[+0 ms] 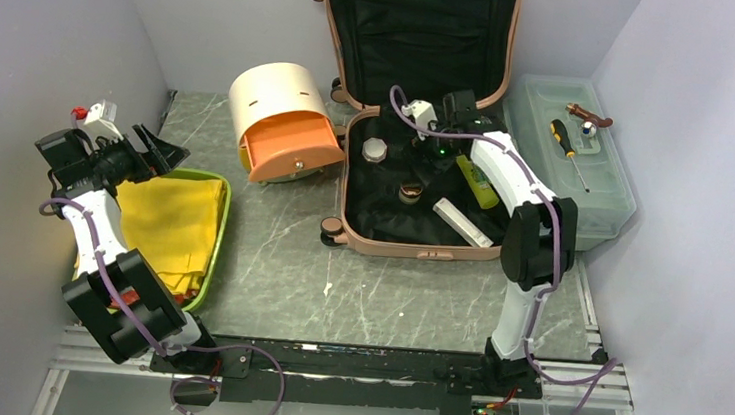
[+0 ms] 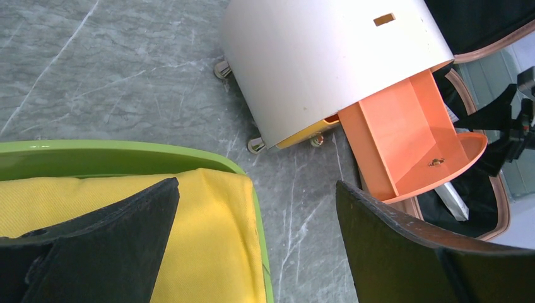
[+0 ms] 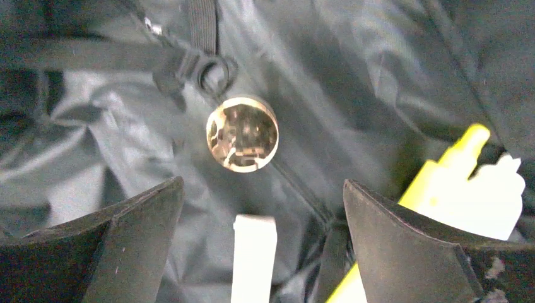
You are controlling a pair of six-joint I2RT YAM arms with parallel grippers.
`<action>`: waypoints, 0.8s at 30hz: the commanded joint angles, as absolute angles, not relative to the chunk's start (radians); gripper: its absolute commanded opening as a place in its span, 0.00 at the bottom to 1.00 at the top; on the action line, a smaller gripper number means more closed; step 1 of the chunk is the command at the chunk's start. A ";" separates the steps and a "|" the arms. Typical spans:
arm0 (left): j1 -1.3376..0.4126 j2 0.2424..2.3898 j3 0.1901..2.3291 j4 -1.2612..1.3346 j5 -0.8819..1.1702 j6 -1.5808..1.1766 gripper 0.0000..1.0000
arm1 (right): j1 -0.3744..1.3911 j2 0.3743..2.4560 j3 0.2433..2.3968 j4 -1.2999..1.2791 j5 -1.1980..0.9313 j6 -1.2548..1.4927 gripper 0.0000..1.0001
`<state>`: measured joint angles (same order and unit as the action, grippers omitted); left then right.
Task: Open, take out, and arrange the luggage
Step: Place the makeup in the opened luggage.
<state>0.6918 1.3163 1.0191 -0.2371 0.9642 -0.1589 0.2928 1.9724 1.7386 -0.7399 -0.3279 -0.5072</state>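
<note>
The luggage (image 1: pixel 420 251), a salmon-pink suitcase, lies open at the back with its lid standing up and black lining showing. In its lower half lie a white round cap (image 1: pixel 375 150), a shiny golden round jar (image 1: pixel 410 192) (image 3: pixel 242 134), a long white box (image 1: pixel 462 222) (image 3: pixel 254 252) and a yellow bottle (image 1: pixel 477 182) (image 3: pixel 441 183). My right gripper (image 1: pixel 429 168) (image 3: pixel 262 182) hangs open inside the case, above the white box's end and just short of the jar, holding nothing. My left gripper (image 1: pixel 163 149) (image 2: pixel 257 186) is open and empty at the far left.
A green tray (image 1: pixel 221 220) (image 2: pixel 126 148) holding yellow cloth (image 1: pixel 177 221) (image 2: pixel 208 240) lies under the left gripper. A cream half-round box (image 1: pixel 278 94) (image 2: pixel 328 57) with an orange drawer (image 1: pixel 294 146) (image 2: pixel 410 139) pulled out stands left of the case. A translucent toolbox (image 1: pixel 595 202) carrying a screwdriver (image 1: pixel 567 150) sits right.
</note>
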 commanded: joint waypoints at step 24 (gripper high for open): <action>0.698 1.312 1.031 -0.212 1.011 -0.154 0.99 | 0.094 1.790 1.336 -0.914 -0.305 -0.703 0.43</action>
